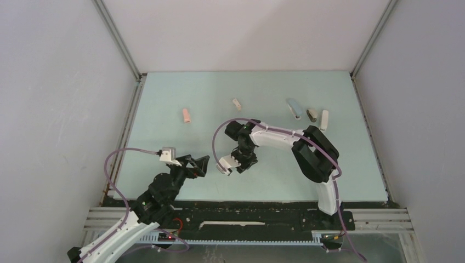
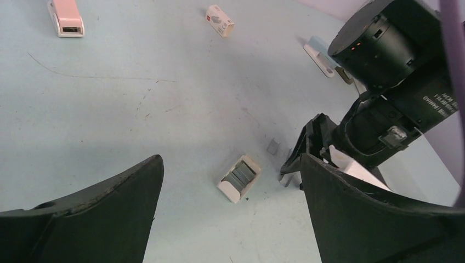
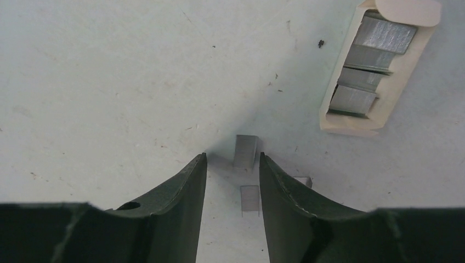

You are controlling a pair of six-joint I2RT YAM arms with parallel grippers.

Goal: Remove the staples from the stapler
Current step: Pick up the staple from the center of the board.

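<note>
Worktop [image 1: 175, 87] layout: staples [image 3: 245, 150] and tray [image 3: 378, 71] mid-worktop, staplers [image 1: 311, 115] toward the far edge.
Three staples lie near the middle, nearer the near edge, at and between the right gripper's [image 3: 231, 164] fingertips. The tray lies just to their left, not touching. Toward the far edge: one stapler [image 1: 187, 115] left, block [image 1: 236, 104] centre, three staplers side by side toward the far right corner.

Small white-and-red block [image 1: 236, 104] lying on pale blue table [image 1: 164, 98], grey walls [image 1: 55, 82]

Top view looks down from behind — both low wrist views share the staple tray [image 3: 351, 125].
</note>
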